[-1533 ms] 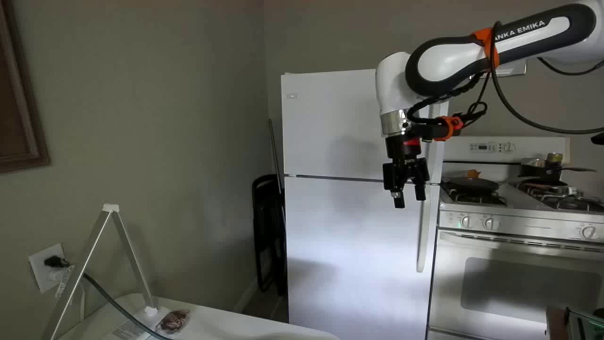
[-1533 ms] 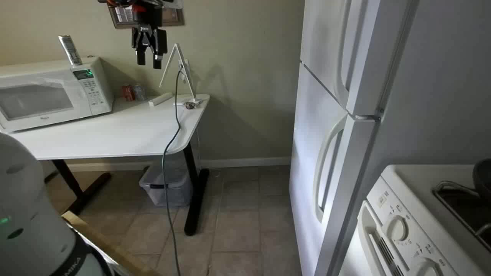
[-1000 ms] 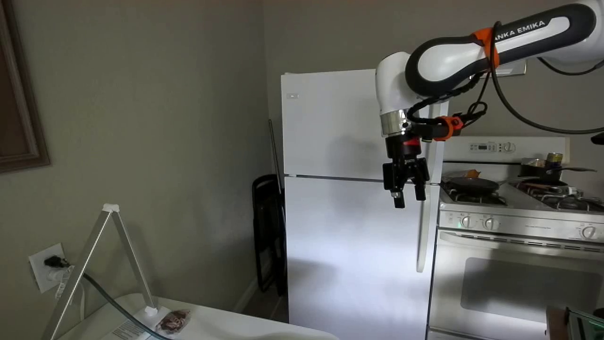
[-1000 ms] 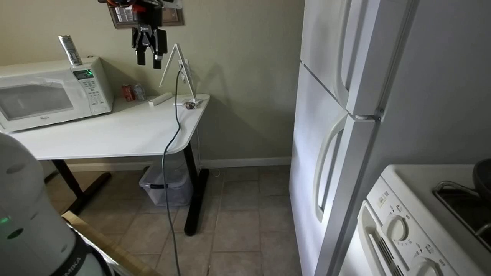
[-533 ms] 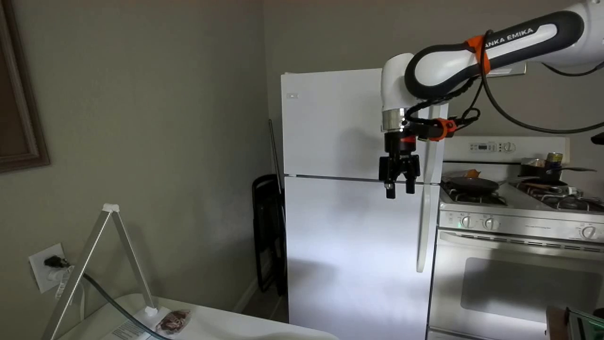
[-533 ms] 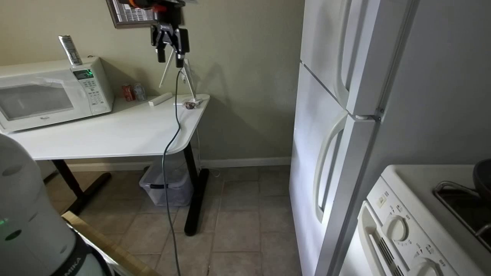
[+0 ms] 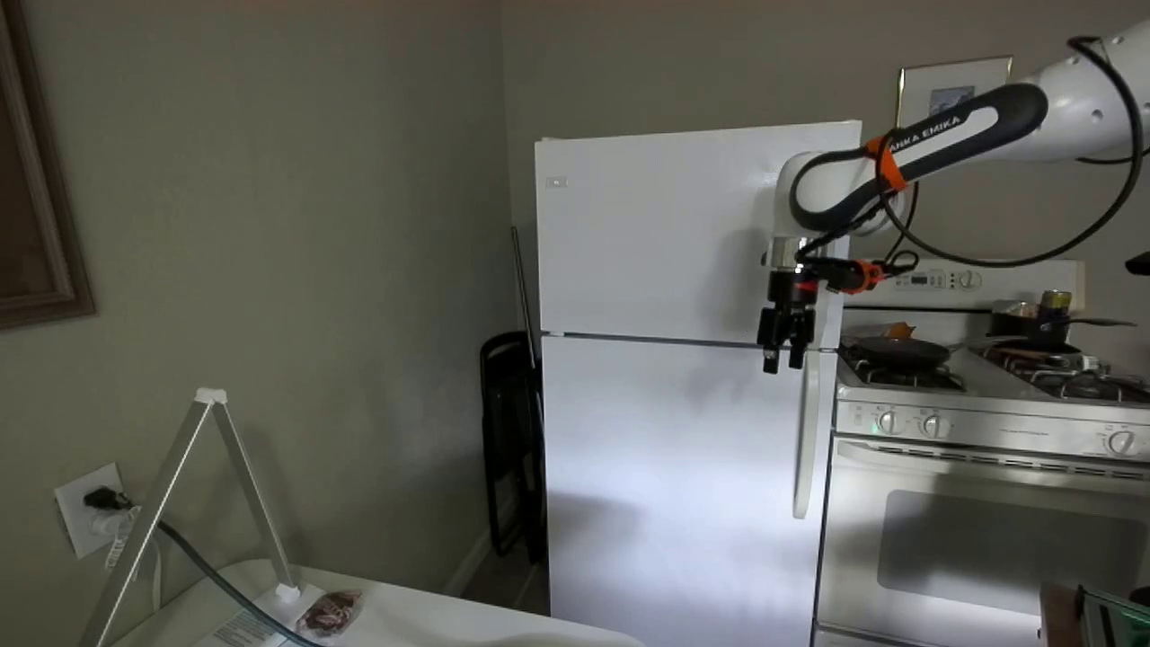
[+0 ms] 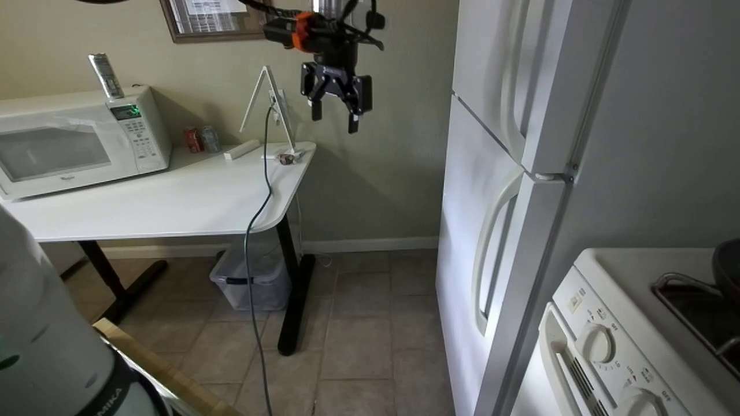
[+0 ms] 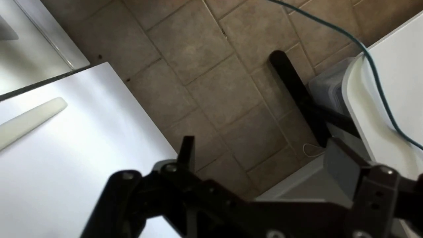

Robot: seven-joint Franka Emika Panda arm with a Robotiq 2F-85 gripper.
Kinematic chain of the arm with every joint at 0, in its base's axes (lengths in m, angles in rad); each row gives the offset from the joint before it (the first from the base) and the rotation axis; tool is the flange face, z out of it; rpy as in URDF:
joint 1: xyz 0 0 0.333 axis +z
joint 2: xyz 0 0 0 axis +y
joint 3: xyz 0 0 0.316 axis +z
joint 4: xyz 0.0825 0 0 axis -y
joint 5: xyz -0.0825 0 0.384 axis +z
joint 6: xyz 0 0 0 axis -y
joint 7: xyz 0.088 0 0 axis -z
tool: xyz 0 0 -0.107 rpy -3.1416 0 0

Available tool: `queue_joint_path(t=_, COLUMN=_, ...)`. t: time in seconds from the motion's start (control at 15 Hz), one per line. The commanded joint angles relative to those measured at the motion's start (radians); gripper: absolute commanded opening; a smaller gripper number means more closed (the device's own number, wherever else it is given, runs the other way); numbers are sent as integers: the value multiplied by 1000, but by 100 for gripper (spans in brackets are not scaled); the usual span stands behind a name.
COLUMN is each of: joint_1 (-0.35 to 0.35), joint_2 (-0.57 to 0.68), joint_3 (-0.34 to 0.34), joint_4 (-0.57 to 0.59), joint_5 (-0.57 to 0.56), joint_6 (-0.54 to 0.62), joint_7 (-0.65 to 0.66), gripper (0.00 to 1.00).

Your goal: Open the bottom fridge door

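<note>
One tall white fridge stands on the far side of the scene in an exterior view. In both exterior views, a white table is off to its left, and a stove is just beside it on the right. The bottom fridge door is closed, directly below the shorter freezer door. From the right, in an exterior view, the robot arm reaches across in front of the freezer door. A microwave rests on the left part of the table; a clear plastic bin sits beneath the table's right end. Along the right edge of the bottom fridge door runs a long vertical handle, seen at the left in the wrist view. The black gripper points down, its jaws spread wide, apart from the handle. A red can stands on the table just right of the microwave.
</note>
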Motion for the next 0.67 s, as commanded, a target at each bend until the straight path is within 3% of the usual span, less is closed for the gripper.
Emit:
queue_joint_path(t=0.0, joint_1=-26, joint_2=-3, joint_3=-37, joint_4=-153, joint_5=15, joint_6=235, joint_7=-74, gripper=100)
queue_joint_path(t=0.13, joint_1=-55, joint_2=-10, joint_3=-51, joint_4=-208, joint_5=-40, joint_6=406, joint_7=-51, gripper=100)
queue_joint_path(t=0.33, joint_1=-66, joint_2=15, joint_3=-87, joint_4=-345, joint_5=18, joint_6=674, joint_7=-83, gripper=100)
queue_joint_path(t=0.47, joint_1=-77, joint_2=42, joint_3=-118, joint_4=-389, joint_5=25, joint_6=732, joint_7=-117, gripper=100)
queue_joint_path(t=0.6, joint_1=-129, joint_2=85, joint_3=-133, joint_4=-387, joint_5=-105, joint_6=662, joint_7=-90, gripper=100)
